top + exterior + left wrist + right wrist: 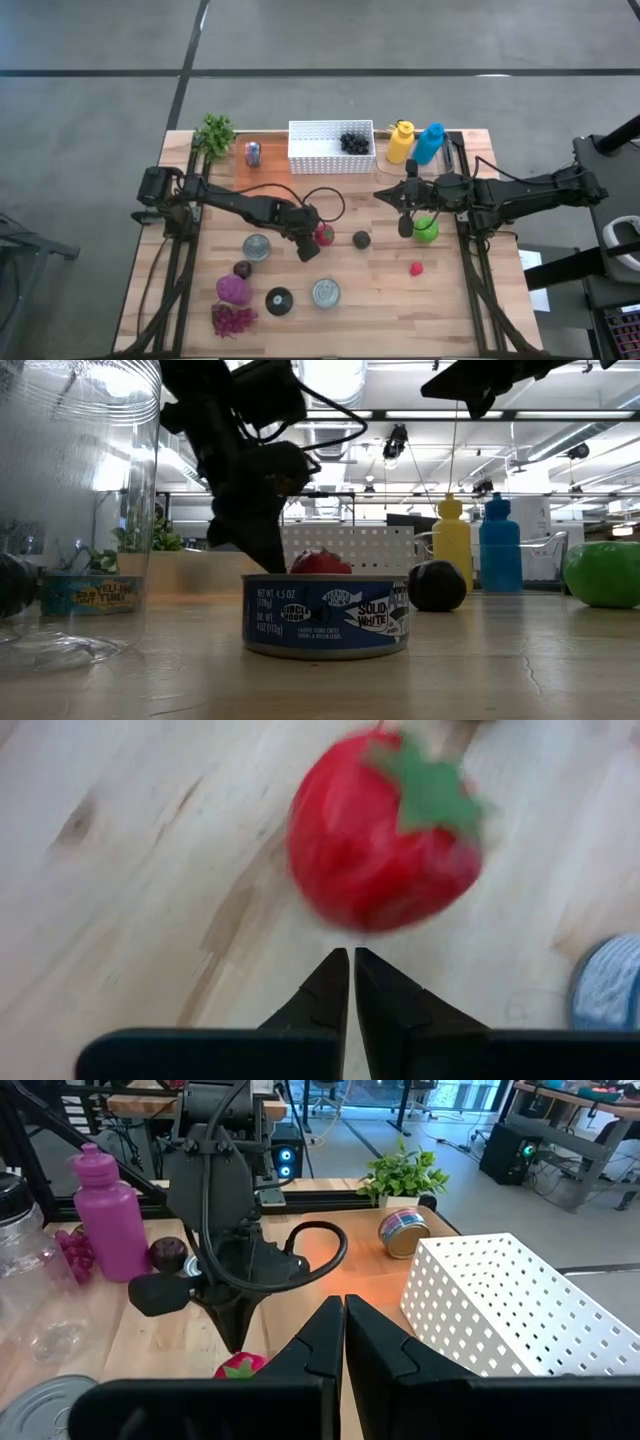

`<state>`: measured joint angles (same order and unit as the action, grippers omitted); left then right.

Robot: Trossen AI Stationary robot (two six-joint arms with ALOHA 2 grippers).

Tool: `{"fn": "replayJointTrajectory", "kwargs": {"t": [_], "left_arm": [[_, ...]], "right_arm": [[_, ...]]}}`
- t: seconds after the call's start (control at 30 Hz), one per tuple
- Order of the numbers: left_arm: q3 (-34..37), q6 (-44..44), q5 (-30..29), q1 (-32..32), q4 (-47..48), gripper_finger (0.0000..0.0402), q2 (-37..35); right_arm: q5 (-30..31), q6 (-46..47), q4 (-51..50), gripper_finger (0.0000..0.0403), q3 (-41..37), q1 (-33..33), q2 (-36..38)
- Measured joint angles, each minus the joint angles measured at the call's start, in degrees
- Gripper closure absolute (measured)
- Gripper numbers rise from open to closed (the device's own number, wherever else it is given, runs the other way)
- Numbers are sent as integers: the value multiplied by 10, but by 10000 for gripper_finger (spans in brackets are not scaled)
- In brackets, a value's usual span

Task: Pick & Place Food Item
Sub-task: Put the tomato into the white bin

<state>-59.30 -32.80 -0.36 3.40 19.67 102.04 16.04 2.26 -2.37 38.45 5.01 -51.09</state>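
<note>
Closed fingertips of the left gripper [350, 970] fill the near edge of the left wrist view, pressed together and holding nothing. We see the strawberry [385, 830] lying free on the table [390, 300] just beyond those tips, near the table's middle. From above, the left gripper [308, 243] sits just left of the strawberry [324, 234], with a tuna can [257, 247] farther left and a dark avocado-like fruit [361, 239] to the right. The white basket [331, 147] stands at the far edge, well apart. The right gripper [405, 222], also closed and empty, waits beside the green apple [427, 230]. We judge the main risk to be a push: shut tips advancing would roll the rounded fruit away rather than straddle it.
</note>
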Motion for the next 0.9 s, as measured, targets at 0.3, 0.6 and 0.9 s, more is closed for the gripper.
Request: {"fn": "replayJointTrajectory", "kwargs": {"t": [0.3, 0.6, 0.9], "left_arm": [[-13, 24, -1, -1, -11, 376, 0], [-15, 28, -2, -1, -17, 376, 0], [-12, 28, -2, -1, 9, 376, 0]], "right_arm": [[0, -2, 2, 394, 0, 0, 0], [0, -5, 2, 394, 0, 0, 0], [0, -6, 1, 394, 0, 0, 0]]}}
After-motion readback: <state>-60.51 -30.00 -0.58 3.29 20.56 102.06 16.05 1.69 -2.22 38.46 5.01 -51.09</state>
